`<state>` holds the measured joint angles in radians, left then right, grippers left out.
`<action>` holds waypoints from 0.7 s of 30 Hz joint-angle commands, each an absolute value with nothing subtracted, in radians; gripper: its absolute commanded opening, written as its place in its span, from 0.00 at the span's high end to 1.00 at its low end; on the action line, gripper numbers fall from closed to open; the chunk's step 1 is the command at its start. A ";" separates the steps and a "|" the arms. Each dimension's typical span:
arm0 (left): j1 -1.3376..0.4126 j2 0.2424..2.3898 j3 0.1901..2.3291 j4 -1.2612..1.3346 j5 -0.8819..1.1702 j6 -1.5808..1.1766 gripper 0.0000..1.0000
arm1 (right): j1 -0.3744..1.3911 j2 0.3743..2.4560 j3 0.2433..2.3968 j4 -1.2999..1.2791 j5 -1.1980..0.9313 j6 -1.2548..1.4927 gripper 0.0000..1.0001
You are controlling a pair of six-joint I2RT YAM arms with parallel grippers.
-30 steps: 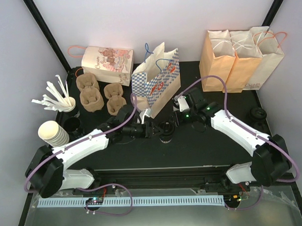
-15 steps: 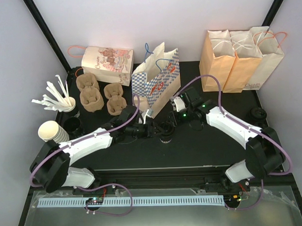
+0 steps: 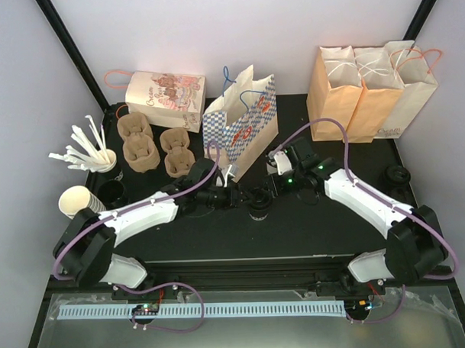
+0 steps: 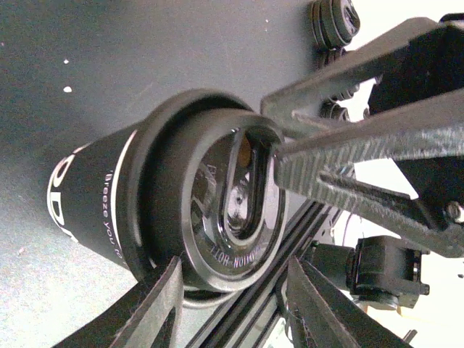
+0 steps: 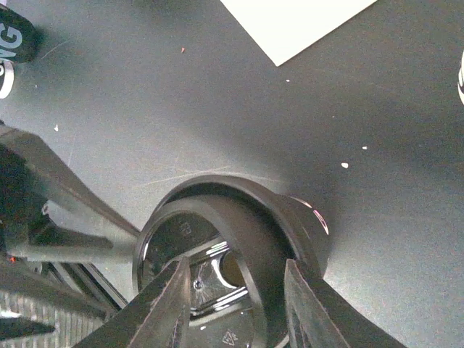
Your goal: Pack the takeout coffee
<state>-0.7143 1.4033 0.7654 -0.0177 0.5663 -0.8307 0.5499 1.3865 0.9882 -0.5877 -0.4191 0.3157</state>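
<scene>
Black bench (image 3: 370, 177): my left gripper (image 4: 232, 308) and right gripper (image 5: 232, 304) both press one cup's lid with open fingers; bagging remains undone.

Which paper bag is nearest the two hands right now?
The blue-and-white checked bag, standing just behind both hands at the table's middle. The pink-printed bag lies far left, and the three tan bags stand far right.

The table (image 3: 310, 217) is black. The coffee cup (image 4: 94, 210) is black with white lettering, its lid (image 4: 217, 210) glossy black. One bag (image 3: 242, 128) has a blue-and-white check with red marks; three bags (image 3: 367, 85) are pale orange to cream. The cup carriers (image 3: 140, 143) are brown, the arms (image 3: 142, 219) white.
</scene>
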 commanded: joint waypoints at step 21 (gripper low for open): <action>-0.686 1.507 0.950 -0.042 0.545 -0.752 0.55 | 0.549 1.212 0.915 -0.650 -0.363 0.401 0.57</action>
